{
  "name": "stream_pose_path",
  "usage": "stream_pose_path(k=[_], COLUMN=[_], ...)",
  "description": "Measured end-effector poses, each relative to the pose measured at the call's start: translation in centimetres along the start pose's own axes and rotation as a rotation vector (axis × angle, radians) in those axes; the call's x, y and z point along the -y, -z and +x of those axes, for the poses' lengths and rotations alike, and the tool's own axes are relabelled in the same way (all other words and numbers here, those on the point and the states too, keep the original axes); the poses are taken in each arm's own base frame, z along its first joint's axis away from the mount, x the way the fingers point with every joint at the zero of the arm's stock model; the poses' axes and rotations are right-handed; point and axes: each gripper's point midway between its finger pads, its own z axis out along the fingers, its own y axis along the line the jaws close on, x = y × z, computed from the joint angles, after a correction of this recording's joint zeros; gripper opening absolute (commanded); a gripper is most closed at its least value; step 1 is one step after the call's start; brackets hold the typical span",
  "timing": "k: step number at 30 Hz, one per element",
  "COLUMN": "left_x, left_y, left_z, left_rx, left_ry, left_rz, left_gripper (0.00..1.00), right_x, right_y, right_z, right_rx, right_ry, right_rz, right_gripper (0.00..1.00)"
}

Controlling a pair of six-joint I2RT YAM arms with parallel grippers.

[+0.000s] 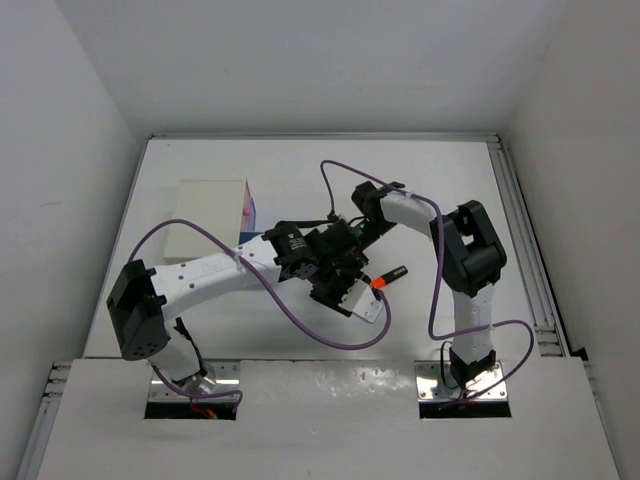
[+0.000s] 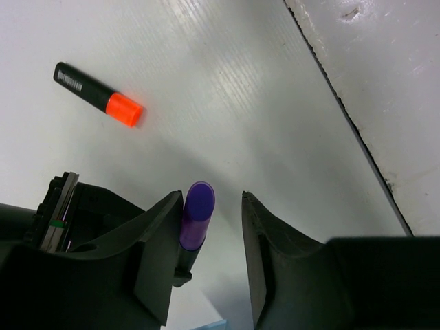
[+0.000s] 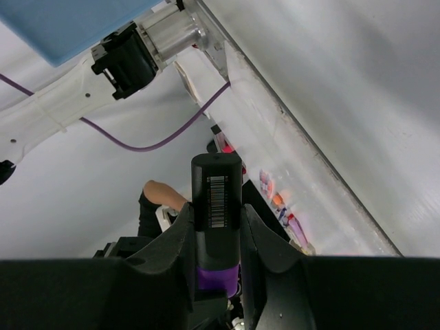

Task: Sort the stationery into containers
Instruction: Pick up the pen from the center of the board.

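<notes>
Closest to the lens, the right pincer [image 3: 216, 216] is pinching a purple highlighter [image 3: 216, 185] by its black barrel. The purple cap therefore sticks out forward, free for a second grip. It is held in the air, beside the left arm [image 3: 69, 110].

In the left wrist view, a purple cap [image 2: 197, 213] stands between the fingers of the left pincer [image 2: 212, 199]. The cap leans on one finger and there is a clear gap to the other, so this pincer is partly spread and pinches nothing. I judge it is the same highlighter, offered from one arm to the other, because both pincers meet over the middle of the bench [image 2: 240, 103] in the top view. I cannot confirm this.

An orange highlighter [image 2: 96, 94] lies flat on the bench, near the two pincers, not yet sorted. The cabinet [image 1: 210, 220] stands well apart at the far left, on the side of the left arm, which may explain the handing over. I see no highlighter inside a drawer, so much of the sorting seems left to do.
</notes>
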Motion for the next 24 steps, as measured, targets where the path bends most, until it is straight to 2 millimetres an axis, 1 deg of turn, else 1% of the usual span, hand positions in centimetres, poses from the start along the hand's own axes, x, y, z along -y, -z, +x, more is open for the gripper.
stream_pose_path(k=[3,6,7,9,10,12,13,14,15,16,17,19,22,24], left_x=[-0.1,-0.3,-0.3,-0.4,-0.5,-0.8,-0.9,-0.9,-0.9,-0.9,-1.1,-1.2,-2.3,-4.0], left_y=[0.0,0.0,-0.1,-0.1,-0.2,-0.2,-0.2,-0.2,-0.2,-0.1,-0.1,0.2,1.7,3.4], left_z=[-0.1,-0.1,-0.1,0.0,0.0,-0.1,-0.1,0.0,0.0,-0.1,-0.1,0.4,0.5,-0.4], left_rx=[0.003,0.003,0.003,0.0,0.001,0.006,0.009,0.01,0.014,0.019,0.024,0.016,0.016,0.042], left_ry=[-0.006,-0.01,-0.012,-0.015,-0.018,-0.027,-0.025,-0.017,-0.01,-0.004,0.005,0.045,0.108,0.132], left_rz=[-0.005,-0.009,-0.012,-0.016,-0.018,-0.029,-0.033,-0.033,-0.032,-0.031,-0.036,-0.041,-0.074,-0.126], left_gripper=[0.42,0.37,0.33,0.28,0.22,0.16,0.11,0.09,0.07,0.03,0.01,0.0,0.0,0.0], right_x=[-0.3,-0.5,-0.6,-0.6,-0.6,-0.6,-0.6,-0.7,-0.7,-0.7,-0.8,-1.0,-1.4,-1.6], right_y=[0.1,0.0,0.0,0.0,0.0,-0.1,-0.2,-0.3,-0.3,-0.3,-0.2,0.1,1.7,3.8], right_z=[0.2,0.5,0.5,0.5,0.5,0.6,0.7,0.7,0.8,0.9,1.0,1.5,1.9,1.3], right_rx=[0.001,-0.002,-0.002,-0.002,-0.002,-0.006,-0.008,-0.011,-0.011,-0.013,-0.014,-0.02,0.004,0.05], right_ry=[0.007,0.016,0.017,0.018,0.02,0.03,0.035,0.043,0.048,0.052,0.06,0.073,0.099,0.109], right_rz=[-0.005,-0.01,-0.011,-0.011,-0.011,-0.009,-0.009,-0.008,-0.008,-0.007,-0.007,-0.005,0.0,-0.005], right_gripper=[0.0,0.0,0.0,0.0,0.0,0.0,0.14,0.24,0.32,0.46,0.52,0.59,0.6,0.59])
